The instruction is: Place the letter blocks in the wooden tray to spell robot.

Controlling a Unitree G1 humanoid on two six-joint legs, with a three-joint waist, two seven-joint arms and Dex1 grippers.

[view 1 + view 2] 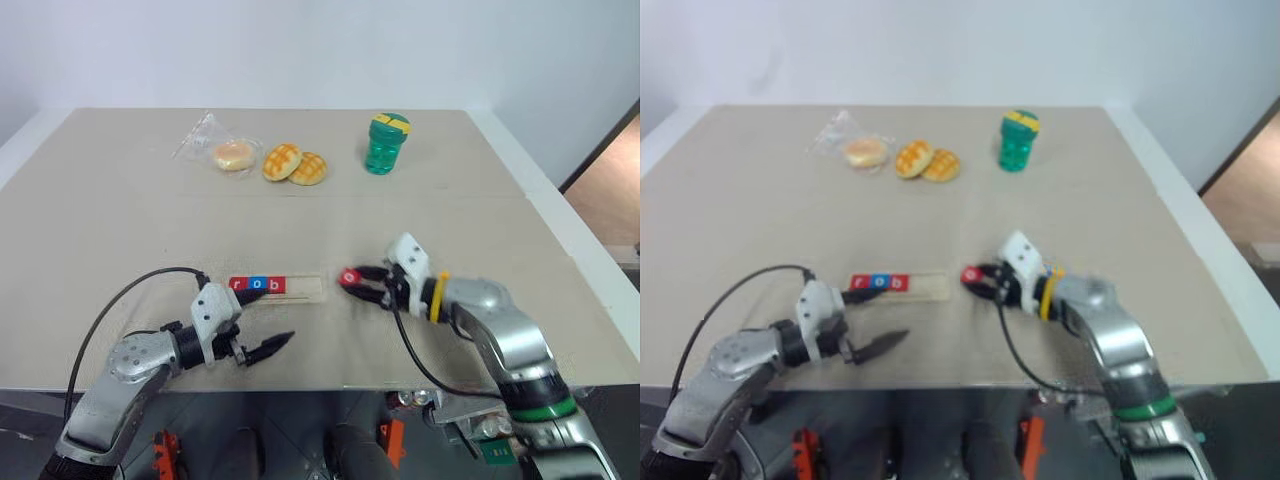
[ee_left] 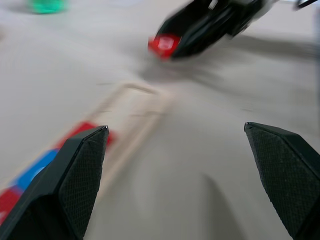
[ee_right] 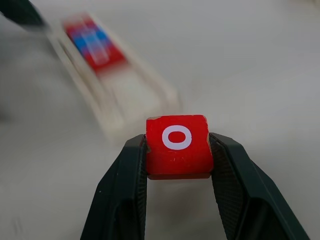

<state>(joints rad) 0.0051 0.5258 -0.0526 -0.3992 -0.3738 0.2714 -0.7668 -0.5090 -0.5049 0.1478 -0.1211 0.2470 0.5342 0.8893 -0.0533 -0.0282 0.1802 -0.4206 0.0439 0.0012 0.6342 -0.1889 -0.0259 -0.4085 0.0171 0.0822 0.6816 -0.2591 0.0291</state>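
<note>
Left eye view: we see the wooden tray [image 1: 290, 288] at lower centre, its left part filled by three letter blocks [image 1: 257, 285] reading r, o, b, its right part bare. Just right of the tray, our right gripper [image 1: 352, 282] is clamped on a red block [image 1: 347, 278]. Our left gripper [image 1: 262, 342], below the tray, has its fingers spread apart and holds nothing. To do this step well, we judge the red block should travel left and settle right beside the b, leaving room for the last tile.

Left wrist view: both left fingers [image 2: 75, 185] stand wide apart at the bottom corners, with the tray's bare end [image 2: 137, 107] in the middle and the red block at upper centre.

Right wrist view: the red block [image 3: 177, 145] sits squarely between the pads, its white o upright, the tray [image 3: 115, 95] at upper left. We should keep it level and lower it flat into the slot before letting go.
</note>
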